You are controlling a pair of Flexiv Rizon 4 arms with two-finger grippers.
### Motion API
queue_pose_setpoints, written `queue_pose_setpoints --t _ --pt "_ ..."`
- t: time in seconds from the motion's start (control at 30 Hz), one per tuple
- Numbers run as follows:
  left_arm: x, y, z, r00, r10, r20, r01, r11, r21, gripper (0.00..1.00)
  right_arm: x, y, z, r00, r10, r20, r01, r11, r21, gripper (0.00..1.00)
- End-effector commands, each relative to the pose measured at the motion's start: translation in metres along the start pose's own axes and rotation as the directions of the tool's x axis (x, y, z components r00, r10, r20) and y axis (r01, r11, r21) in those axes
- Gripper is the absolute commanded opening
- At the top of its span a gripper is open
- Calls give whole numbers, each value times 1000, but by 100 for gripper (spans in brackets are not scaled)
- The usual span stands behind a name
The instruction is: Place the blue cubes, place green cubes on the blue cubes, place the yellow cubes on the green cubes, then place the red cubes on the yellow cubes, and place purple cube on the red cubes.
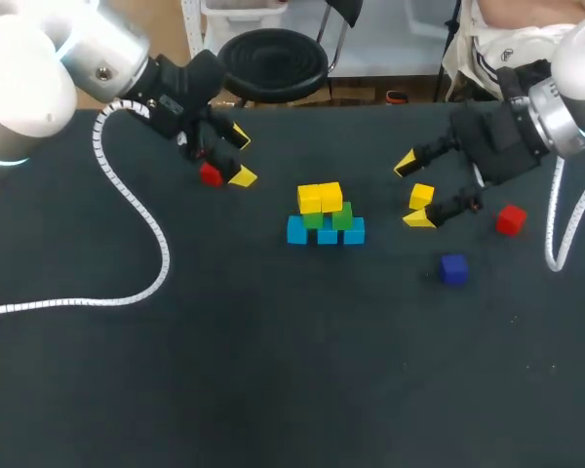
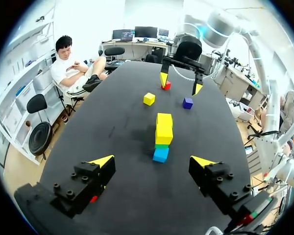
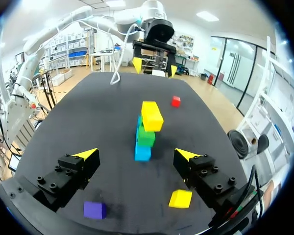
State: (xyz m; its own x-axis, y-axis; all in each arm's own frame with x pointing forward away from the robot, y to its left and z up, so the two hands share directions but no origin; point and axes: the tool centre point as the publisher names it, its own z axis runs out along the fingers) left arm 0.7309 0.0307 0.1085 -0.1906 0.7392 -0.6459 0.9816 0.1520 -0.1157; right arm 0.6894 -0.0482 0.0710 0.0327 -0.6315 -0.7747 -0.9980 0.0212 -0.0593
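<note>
— How's the left arm (image 1: 49, 58) placed?
— It enters from the far left corner; the left gripper (image 1: 240, 157) points toward the middle, fingers wide apart.
— And the right arm (image 1: 577, 68)?
— From the far right; the right gripper (image 1: 412, 191) mirrors it, fingers spread.

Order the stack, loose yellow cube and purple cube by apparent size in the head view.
1. Stack, clearly largest.
2. Yellow cube and purple cube look alike, so I won't rank them.

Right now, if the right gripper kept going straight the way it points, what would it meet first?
Probably the cube stack, which stands straight ahead of the open right gripper. The loose yellow cube lies beside one finger, seemingly off that line, though depth is hard to judge.
</note>
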Motion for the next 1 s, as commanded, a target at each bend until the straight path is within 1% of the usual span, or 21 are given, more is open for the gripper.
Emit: queue_pose_setpoints --t 0.03,0.17,0.27,0.47,0.63,0.73,0.77,1.0 --pt "0 0 0 1000 0 -1 0 1000 -2 100 12 6 -21 999 28 -28 -28 999 22 100" --pt "0 0 0 1000 0 -1 0 1000 -2 100 25 4 -40 997 59 -51 -57 998 37 100" --pt "0 0 0 1000 0 -1 0 1000 -2 100 36 -2 -48 994 90 -67 -88 995 41 100" --pt "0 0 0 1000 0 -1 0 1000 -2 100 54 -25 -44 991 115 -66 -115 993 -3 100" --pt "0 0 0 1000 0 -1 0 1000 -2 100 55 -44 -36 994 91 -65 -95 994 -51 100" --pt "0 0 0 1000 0 -1 0 1000 -2 100 55 -49 -32 995 88 -51 -93 992 -90 100" --pt "0 0 0 1000 0 -1 0 1000 -2 100 52 -49 -31 997 68 -44 -72 992 -101 100" --pt "0 0 0 1000 0 -1 0 1000 -2 100 52 -49 -31 997 68 -44 -72 992 -101 100"
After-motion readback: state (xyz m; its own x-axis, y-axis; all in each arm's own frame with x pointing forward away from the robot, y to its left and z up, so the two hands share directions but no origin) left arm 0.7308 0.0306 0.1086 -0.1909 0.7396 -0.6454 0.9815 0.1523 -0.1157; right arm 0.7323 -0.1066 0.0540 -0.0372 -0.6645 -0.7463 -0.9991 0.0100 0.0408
